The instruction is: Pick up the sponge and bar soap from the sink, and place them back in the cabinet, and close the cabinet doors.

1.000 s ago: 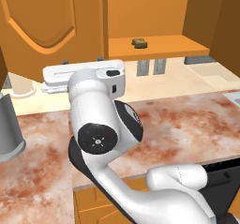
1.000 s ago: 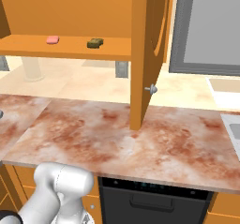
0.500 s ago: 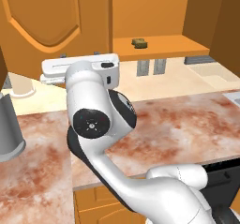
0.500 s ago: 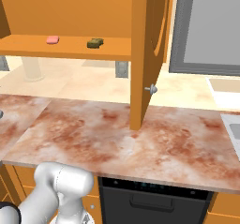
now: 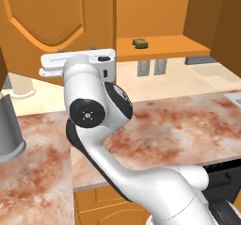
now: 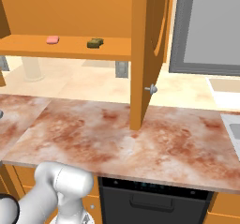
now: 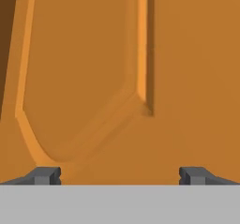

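Movement over the last second is small. From the left base view the arm has been lifted a touch and swung further left, towards the left door. The right base view hasn't shifted at all, so the base wasn't driven anywhere; it's purely the arm.

Going left to right: the left door is still open, with its arched panel right behind the white hand. In the hand view the gripper is pointed straight at that panel, and the fingertips are spread as wide as they go with nothing between them. Contact with the wood can't be made out there.

Next, the soap and the sponge are lying a little apart on the shelf, so the putting-back part looks done. Only the doors seem to be left, and the left one is already being pushed shut. Further right, the right door is seen edge-on and wide open, its knob sticking out over the counter.

On views: the pink soap and that right door are given by the right base view, while the arm's pose beside the left door is given by the left base view. How squarely the panel is faced comes from the hand view.
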### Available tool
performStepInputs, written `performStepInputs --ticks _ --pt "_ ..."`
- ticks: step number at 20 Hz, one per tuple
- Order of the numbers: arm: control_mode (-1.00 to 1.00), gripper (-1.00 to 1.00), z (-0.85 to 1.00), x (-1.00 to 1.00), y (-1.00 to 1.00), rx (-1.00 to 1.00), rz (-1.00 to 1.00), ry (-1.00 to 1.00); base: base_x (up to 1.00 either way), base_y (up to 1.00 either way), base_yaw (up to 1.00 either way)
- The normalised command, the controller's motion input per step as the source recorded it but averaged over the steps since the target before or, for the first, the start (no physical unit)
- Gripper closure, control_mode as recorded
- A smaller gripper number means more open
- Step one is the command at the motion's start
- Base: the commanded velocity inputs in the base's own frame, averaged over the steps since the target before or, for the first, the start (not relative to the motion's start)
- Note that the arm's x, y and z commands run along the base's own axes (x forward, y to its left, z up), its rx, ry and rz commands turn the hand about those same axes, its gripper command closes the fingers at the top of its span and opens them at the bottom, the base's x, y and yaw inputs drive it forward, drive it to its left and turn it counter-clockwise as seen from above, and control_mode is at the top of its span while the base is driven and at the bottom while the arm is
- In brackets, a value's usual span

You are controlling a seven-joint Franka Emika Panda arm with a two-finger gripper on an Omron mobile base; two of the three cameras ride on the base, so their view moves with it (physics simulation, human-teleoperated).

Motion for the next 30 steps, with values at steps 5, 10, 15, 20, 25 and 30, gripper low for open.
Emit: performStepInputs --ticks 5,10,15,20,25,30 --pt "-1.0 -1.0 0.0 0.35 0.0 0.0 0.0 0.0 0.0 0.0 0.0" --pt "-1.0 -1.0 -0.02 0.34 0.0 0.0 0.0 0.0 0.0 0.0 0.0" --pt "-1.0 -1.0 -0.09 0.37 0.0 0.0 0.0 -0.03 0.0 0.0 0.0" --pt "-1.0 -1.0 -0.11 0.4 0.0 0.0 0.0 -0.03 0.0 0.0 0.0" --pt "-1.0 -1.0 -0.06 0.4 0.0 0.0 0.0 -0.02 0.0 0.0 0.0" --pt "-1.0 -1.0 -0.09 0.43 0.0 0.0 0.0 -0.02 0.0 0.0 0.0"
